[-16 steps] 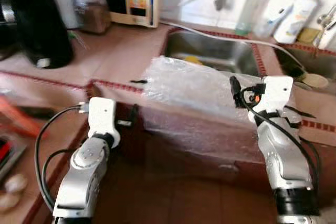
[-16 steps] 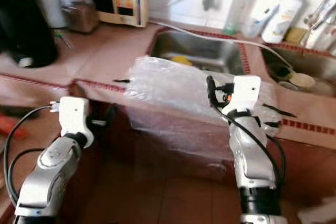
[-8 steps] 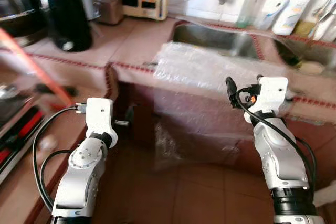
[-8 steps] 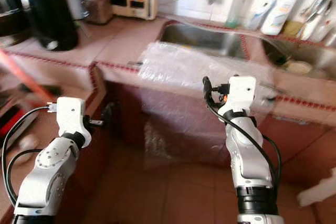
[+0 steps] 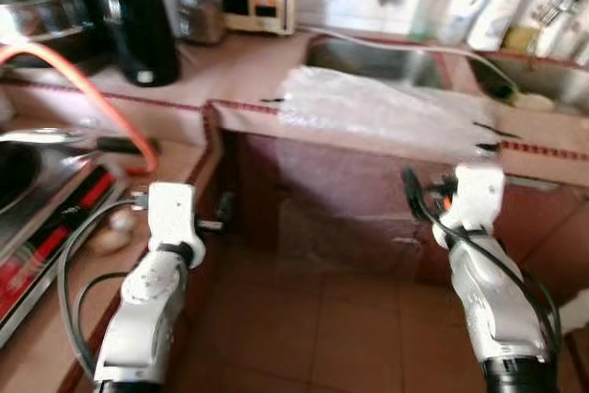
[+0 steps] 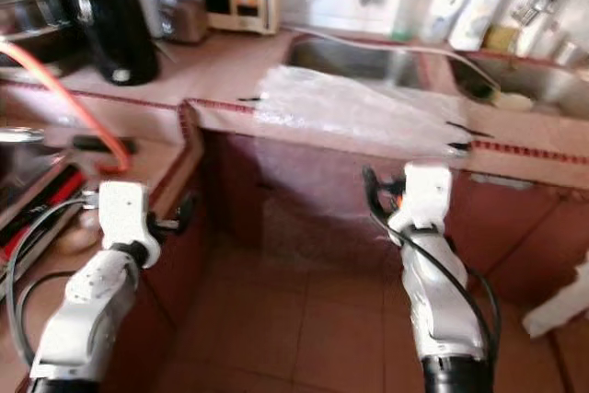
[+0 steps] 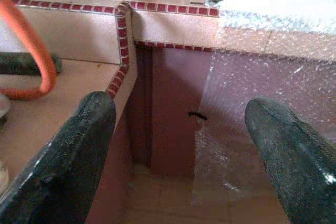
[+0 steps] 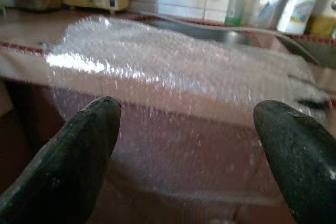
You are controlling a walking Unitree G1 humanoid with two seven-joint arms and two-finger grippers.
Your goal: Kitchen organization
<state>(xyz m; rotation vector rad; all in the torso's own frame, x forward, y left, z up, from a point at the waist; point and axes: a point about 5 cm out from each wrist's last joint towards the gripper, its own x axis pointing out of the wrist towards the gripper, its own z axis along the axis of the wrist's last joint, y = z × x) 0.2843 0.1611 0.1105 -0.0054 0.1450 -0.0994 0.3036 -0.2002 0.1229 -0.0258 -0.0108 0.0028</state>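
Clear bubble wrap (image 5: 368, 112) is what we're dealing with: in the left eye view it's spread over the front edge of the counter (image 5: 239, 75) just in front of the sink (image 5: 377, 60), with a flap hanging down the cabinet face, and both our arms are held low, short of that edge, over the tile floor (image 5: 350, 319). Right eye view is the same story, with the black kettle (image 6: 103, 16) toward the counter's back left corner and bottles (image 6: 442, 6) behind the sink. In the left wrist view the left gripper (image 7: 184, 145) is spread wide with nothing in it, aimed at the cabinet corner where the hanging flap starts, and an orange hose (image 7: 31, 51) lies on the lower counter beside it. In the right wrist view the right gripper (image 8: 189, 150) is also wide and empty, looking straight at the sheet. Our worry is that the stuff is slippery and floppy, so a one-sided pinch could slide the whole sheet off the edge onto the floor, or drag it back into the sink.
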